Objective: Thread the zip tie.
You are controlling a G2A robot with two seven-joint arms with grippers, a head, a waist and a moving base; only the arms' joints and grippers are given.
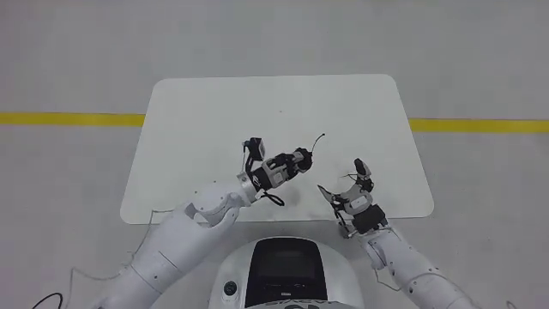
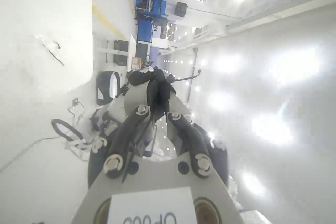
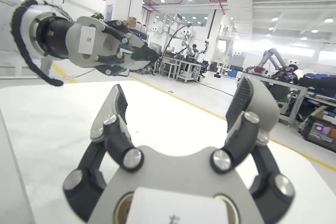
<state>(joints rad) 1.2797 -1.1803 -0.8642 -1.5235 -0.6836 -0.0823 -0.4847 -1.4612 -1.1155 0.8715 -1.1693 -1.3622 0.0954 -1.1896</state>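
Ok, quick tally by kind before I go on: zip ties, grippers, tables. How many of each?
Zip tie: 1, clamped in the left gripper
Grippers: 2, the left gripper with jaws shut, the right gripper with jaws open
Table: 1
Total: 4

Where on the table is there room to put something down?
The whole far half of the table is bare, from its far edge down to the middle. It's crowded near the front edge: the left gripper holding the zip tie and the open right gripper hover close together.
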